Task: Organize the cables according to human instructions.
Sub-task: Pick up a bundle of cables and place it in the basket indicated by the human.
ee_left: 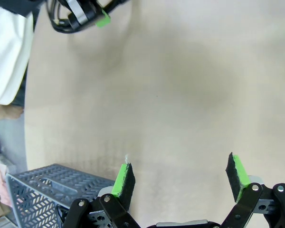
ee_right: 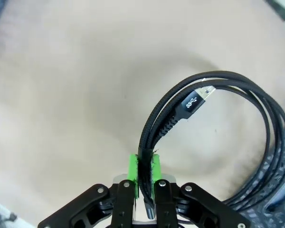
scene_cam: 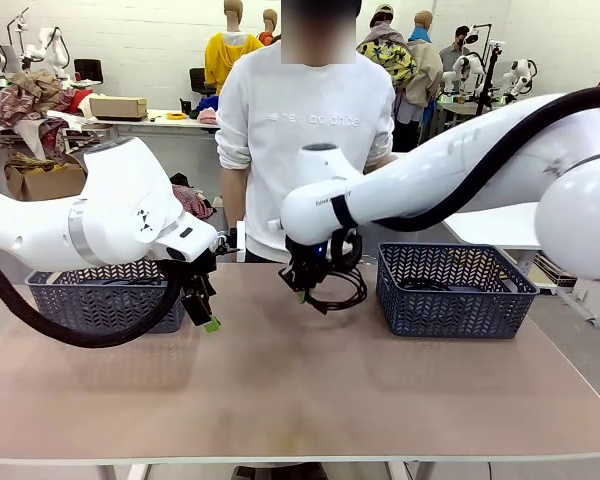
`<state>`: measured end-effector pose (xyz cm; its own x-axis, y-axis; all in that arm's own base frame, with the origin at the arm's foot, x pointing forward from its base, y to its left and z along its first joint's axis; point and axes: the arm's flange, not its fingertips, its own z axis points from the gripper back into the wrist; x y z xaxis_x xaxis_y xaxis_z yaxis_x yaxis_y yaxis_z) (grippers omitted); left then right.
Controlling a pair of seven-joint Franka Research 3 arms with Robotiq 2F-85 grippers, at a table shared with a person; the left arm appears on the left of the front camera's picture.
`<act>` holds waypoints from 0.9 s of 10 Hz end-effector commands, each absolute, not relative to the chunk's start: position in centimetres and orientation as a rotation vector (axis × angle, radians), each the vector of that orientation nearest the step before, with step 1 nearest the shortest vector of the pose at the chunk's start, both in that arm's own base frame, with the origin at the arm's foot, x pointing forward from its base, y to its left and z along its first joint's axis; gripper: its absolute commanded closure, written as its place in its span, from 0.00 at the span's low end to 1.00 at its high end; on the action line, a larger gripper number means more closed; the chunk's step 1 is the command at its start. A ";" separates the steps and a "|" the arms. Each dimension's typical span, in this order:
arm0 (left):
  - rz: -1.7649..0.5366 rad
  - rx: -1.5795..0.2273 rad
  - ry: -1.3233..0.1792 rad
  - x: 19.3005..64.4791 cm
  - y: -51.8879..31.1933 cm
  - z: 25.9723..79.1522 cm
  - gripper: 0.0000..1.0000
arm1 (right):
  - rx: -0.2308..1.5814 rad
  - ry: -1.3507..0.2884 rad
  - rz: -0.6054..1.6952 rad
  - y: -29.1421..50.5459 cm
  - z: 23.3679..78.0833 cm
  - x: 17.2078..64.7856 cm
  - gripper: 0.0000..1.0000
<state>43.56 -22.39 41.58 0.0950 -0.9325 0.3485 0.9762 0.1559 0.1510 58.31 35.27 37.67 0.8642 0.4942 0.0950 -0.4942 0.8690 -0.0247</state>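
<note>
Front view: a tan table [scene_cam: 280, 390] runs across the frame, with a person [scene_cam: 310, 140] in a white sweatshirt standing at its far edge.
Right arm: it reaches in from picture right and crosses past the middle, so the right gripper [scene_cam: 302, 285] hangs above the table just left of the right-hand basket.
Right gripper state: clamped on a cable [scene_cam: 342, 285] — a coiled black cord whose loops dangle beside and below the fingers, clear of the tabletop as far as can be told.
Right wrist view: the green pads [ee_right: 133, 175] are pressed onto a bundle of several strands of the cable [ee_right: 247, 137]; the loop arcs up and round to the right, and a silver USB plug on a black moulded end lies across the top of the coil.
Left arm: it comes in from picture left, and the left gripper [scene_cam: 205, 310] is tilted down over the table in front of the left basket.
Left gripper state: jaws spread wide, nothing between them — the left wrist view shows bare tabletop between its pads [ee_left: 125, 179].
Left basket [scene_cam: 90, 300]: dark grey plastic with a chevron pattern, at the far left of the table, partly hidden by the left arm; contents not clear.
Right basket [scene_cam: 455, 290]: same kind, on the far right; a dark cord seems to lie inside it, though the detail is too small to be sure.
</note>
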 end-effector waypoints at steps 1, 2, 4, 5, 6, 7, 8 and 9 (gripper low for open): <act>-1.420 -0.131 -0.403 43.5 -22.3 41.6 0.00 | 0.015 -0.067 0.719 34.0 41.9 57.8 1.00; -1.420 -0.131 -0.403 43.5 -22.3 41.6 0.00 | 0.002 -0.051 0.817 33.1 44.0 57.5 1.00; -1.420 -0.131 -0.403 43.5 -22.3 41.6 0.00 | -0.021 -0.027 0.974 30.6 47.5 57.2 1.00; -1.420 -0.131 -0.403 43.5 -22.3 41.6 0.00 | -0.031 -0.014 1.040 28.8 49.0 57.0 1.00; -1.420 -0.131 -0.403 43.5 -22.3 41.6 0.00 | -0.030 0.020 1.119 26.6 50.2 56.8 1.00; -1.420 -0.131 -0.403 43.5 -22.3 41.6 0.00 | -0.036 0.029 1.174 24.6 50.8 57.0 1.00; -1.420 -0.131 -0.403 43.5 -22.3 41.6 0.00 | -0.014 0.033 1.233 22.9 51.2 57.4 1.00; -1.420 -0.131 -0.403 43.5 -22.3 41.6 0.00 | 0.007 0.026 1.277 21.2 51.2 58.1 1.00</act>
